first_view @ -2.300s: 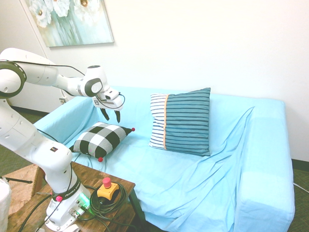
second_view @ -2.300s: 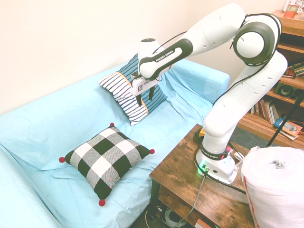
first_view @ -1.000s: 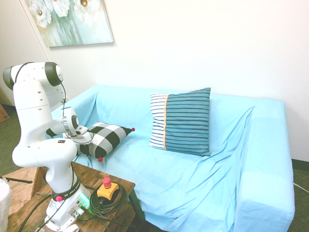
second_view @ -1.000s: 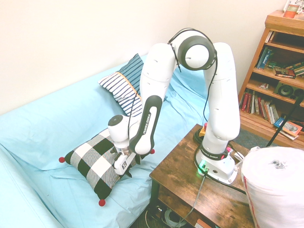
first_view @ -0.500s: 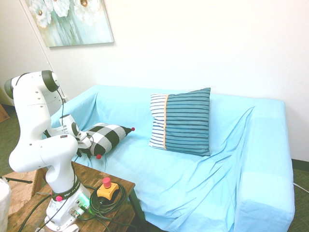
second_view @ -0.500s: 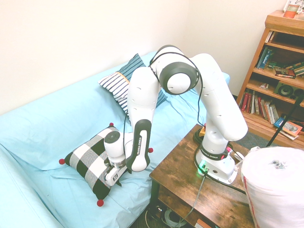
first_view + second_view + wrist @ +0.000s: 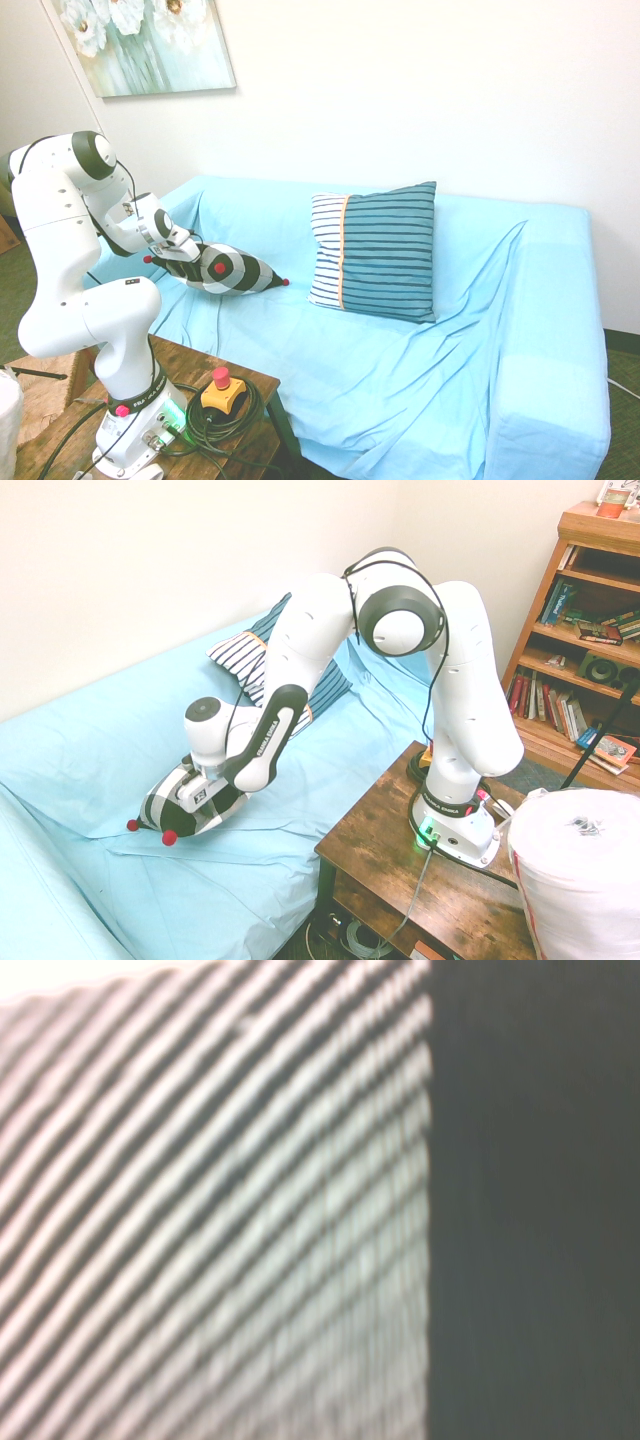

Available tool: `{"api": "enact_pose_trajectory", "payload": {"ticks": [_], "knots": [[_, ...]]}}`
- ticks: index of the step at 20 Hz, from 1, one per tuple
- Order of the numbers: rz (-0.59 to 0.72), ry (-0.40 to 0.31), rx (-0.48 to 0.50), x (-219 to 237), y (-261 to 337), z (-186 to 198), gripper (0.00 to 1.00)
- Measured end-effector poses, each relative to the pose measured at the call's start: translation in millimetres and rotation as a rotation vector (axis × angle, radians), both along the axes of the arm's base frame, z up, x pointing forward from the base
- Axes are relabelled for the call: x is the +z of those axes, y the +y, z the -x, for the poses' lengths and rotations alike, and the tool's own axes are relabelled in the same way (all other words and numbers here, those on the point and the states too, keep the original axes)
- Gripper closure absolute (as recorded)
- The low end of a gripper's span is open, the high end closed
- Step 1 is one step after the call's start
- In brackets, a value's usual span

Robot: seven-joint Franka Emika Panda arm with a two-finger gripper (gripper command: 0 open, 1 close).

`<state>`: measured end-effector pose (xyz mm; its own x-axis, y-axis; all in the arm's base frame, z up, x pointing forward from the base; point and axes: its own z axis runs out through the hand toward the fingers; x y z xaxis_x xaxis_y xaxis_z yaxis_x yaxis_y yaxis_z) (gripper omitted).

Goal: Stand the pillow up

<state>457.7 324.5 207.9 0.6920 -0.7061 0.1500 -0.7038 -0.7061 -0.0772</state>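
Observation:
The black-and-white checked pillow [image 7: 240, 272] with red pom-poms is tipped up on edge near the sofa's end. It shows nearly edge-on in the first exterior view. From the other side the pillow [image 7: 160, 805] leans with its lower corners on the cover. My gripper [image 7: 180, 256] grips its raised edge, fingers shut on the fabric. In the second exterior view the gripper [image 7: 205, 798] presses against the pillow's near face. The wrist view is filled by blurred pillow fabric [image 7: 250, 1240], striped grey beside a black square.
A larger teal-and-white striped pillow [image 7: 380, 250] leans on the backrest of the light-blue covered sofa [image 7: 400, 350]. A wooden side table [image 7: 400, 850] with a red-button box [image 7: 222, 390] stands in front. Beyond it are a bookshelf [image 7: 590, 630] and a white roll [image 7: 580, 870].
The arm came down from above the sofa to the flat pillow, took hold of its near edge, and has lifted and turned it up onto its edge.

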Motion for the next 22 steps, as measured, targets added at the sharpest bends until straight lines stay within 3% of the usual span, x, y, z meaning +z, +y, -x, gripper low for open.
{"api": "enact_pose_trajectory", "payload": {"ticks": [6, 12, 17, 22], "knots": [[-0.021, -0.072, 0.01, 79, -9, -107, 0.0], [-0.023, -0.108, 0.016, 113, -25, -197, 0.0], [-0.01, -0.071, 0.052, 126, -42, -211, 0.0], [0.014, 0.018, 0.056, 132, -146, -192, 0.0]]}}
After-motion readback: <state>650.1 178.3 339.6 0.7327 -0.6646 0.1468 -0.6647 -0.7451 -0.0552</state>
